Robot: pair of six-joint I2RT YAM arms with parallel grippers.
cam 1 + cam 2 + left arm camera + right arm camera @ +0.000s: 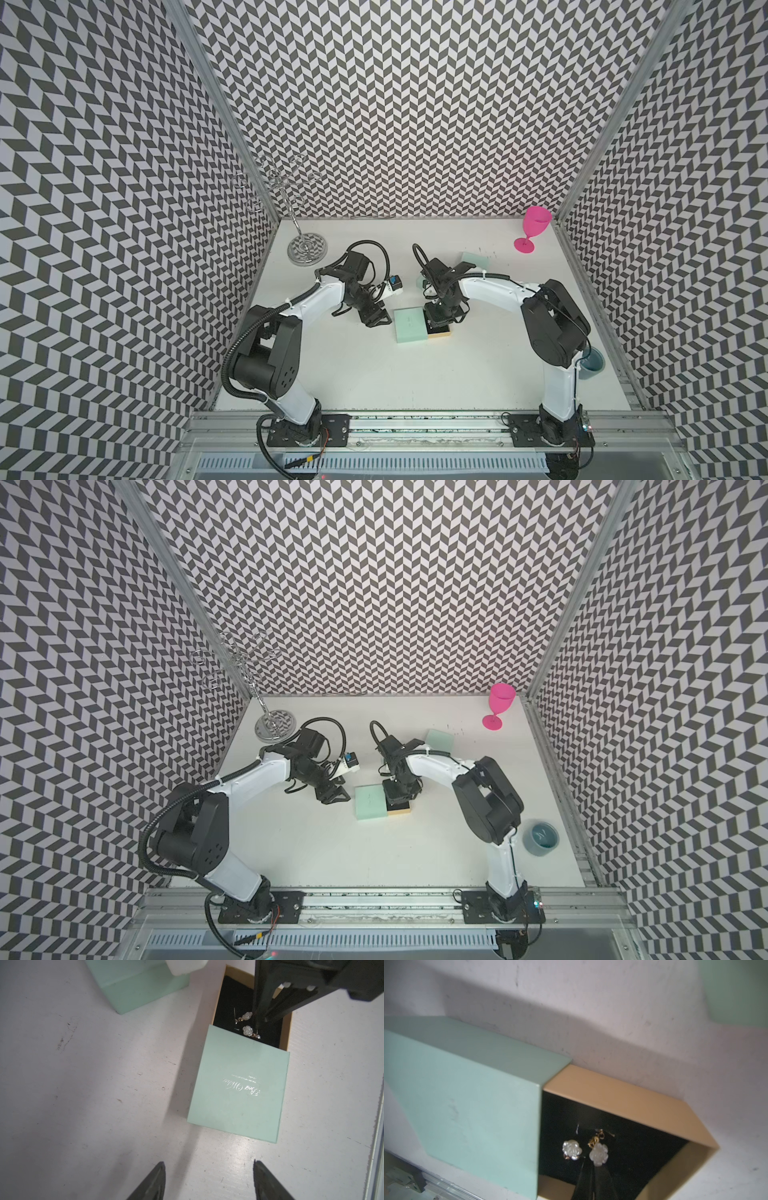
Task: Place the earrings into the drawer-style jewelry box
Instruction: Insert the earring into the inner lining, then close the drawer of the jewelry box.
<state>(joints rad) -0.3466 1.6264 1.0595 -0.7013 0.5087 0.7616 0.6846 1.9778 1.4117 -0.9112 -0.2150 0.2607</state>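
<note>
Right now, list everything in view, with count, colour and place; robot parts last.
mint-green card jewelry-box sleeve: one, table centre.
tan card drawer, black-lined: one, pulled partway out of the sleeve.
white flower earrings with gold fittings: two, in the drawer.
second mint-green box: one, behind the right arm.
pink plastic goblet: one, upright, back right corner.
chrome wire stand: one, back left corner.
blue-grey cup: one, right edge.
left gripper: black, jaws open, empty, near the sleeve.
right gripper: black, jaws shut, tips in the drawer.
</note>
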